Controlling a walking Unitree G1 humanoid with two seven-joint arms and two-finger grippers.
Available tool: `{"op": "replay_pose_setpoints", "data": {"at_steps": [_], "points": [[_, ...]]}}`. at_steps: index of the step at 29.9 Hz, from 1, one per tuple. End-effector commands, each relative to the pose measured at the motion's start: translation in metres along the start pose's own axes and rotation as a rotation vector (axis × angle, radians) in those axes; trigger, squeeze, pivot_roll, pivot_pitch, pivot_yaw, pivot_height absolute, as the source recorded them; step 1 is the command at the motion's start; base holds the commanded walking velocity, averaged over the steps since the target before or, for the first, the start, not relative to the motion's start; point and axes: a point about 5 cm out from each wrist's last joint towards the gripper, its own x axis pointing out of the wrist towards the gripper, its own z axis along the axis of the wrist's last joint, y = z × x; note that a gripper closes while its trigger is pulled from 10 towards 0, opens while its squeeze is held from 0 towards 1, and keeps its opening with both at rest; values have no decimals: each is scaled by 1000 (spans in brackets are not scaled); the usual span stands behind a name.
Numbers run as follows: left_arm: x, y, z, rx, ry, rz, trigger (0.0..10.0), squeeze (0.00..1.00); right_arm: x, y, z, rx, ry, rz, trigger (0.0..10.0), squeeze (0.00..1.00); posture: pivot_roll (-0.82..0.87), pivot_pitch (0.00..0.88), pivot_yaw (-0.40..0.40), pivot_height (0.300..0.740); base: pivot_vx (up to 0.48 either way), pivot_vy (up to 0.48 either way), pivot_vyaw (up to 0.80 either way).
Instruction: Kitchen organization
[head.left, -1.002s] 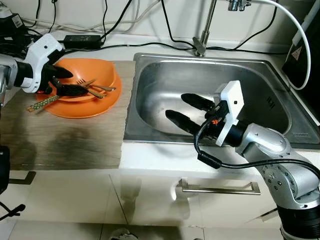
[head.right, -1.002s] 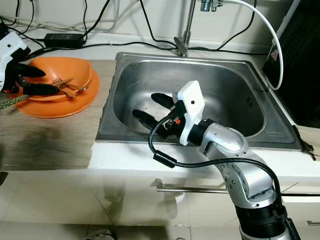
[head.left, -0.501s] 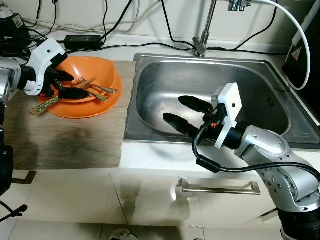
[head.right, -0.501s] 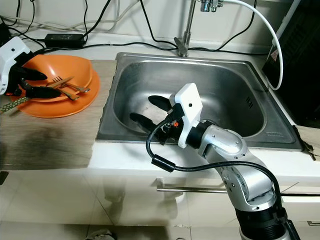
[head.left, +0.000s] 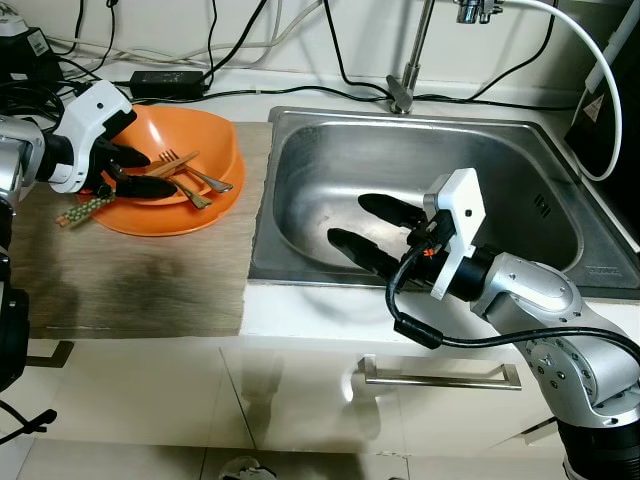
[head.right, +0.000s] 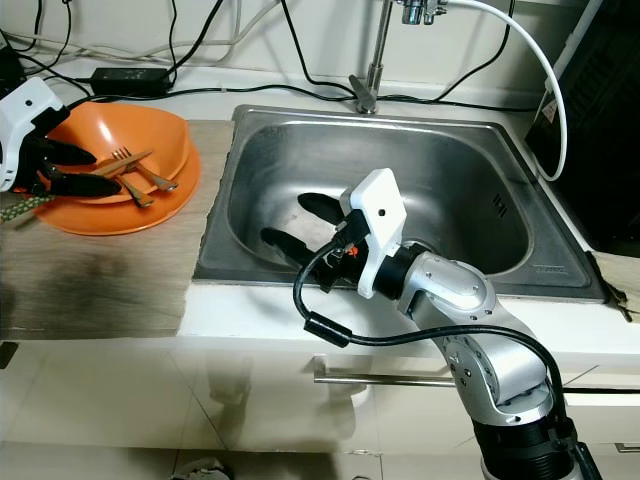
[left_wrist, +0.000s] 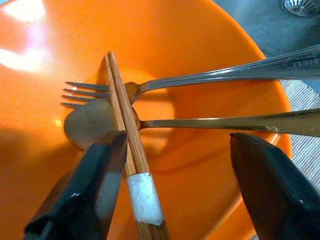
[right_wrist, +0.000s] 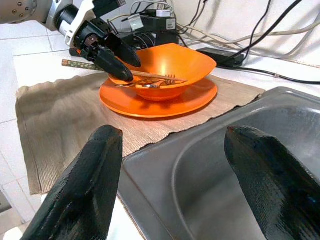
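Left eye view showed a kitchen counter with an orange bowl (head.left: 190, 140) sitting on an orange plate (head.left: 165, 215), both resting on a grey woven mat (head.left: 130, 275) to the left of a stainless steel sink (head.left: 330, 170). A fork (head.left: 190, 168), a spoon (left_wrist: 150, 122) and a pair of wooden chopsticks (head.left: 100, 198) lay in the bowl, the chopsticks' patterned ends jutting out over the bowl's left rim and above the mat. The left gripper (head.left: 135, 172) hovered at the left side of the bowl with its two black fingers spread apart, one on either side of the chopsticks and gripping nothing. From the left wrist view, the chopsticks ran between the fingers (left_wrist: 85, 185), close beside one of them, crossing over the fork and the spoon handle; a white band marked both sticks near the gripper.

The right gripper (head.left: 375, 232) hovered above the sink basin at the front edge, its fingers wide apart and empty above the steel floor. The right wrist view looked across the sink's rim toward the mat, the plate and the bowl, with the left gripper at the far side.

A tap (head.left: 405, 70) rose behind the sink, black cables (head.left: 250, 50) trailed along the wall and counter, and a power adapter (head.left: 165, 80) lay behind the bowl. A cabinet handle (head.left: 440, 377) ran below the counter front.
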Motion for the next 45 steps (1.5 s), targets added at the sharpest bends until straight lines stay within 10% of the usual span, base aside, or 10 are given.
{"op": "replay_pose_setpoints", "data": {"at_steps": [1, 28, 45], "points": [[1, 1, 3, 9, 8, 7, 0, 0, -1, 1, 1, -14, 10, 11, 10000, 0, 84, 26, -12, 740, 0, 0, 0], [0, 2, 3, 0, 8, 17, 0, 0, -1, 0, 1, -23, 15, 3, 10000, 0, 85, 31, -11, 740, 0, 0, 0], [-11, 10, 34, -99, -209, 110, 0, 0, 0, -8, 5, -33, -9, -45, 10000, 0, 87, 32, -10, 740, 0, 0, 0]]}}
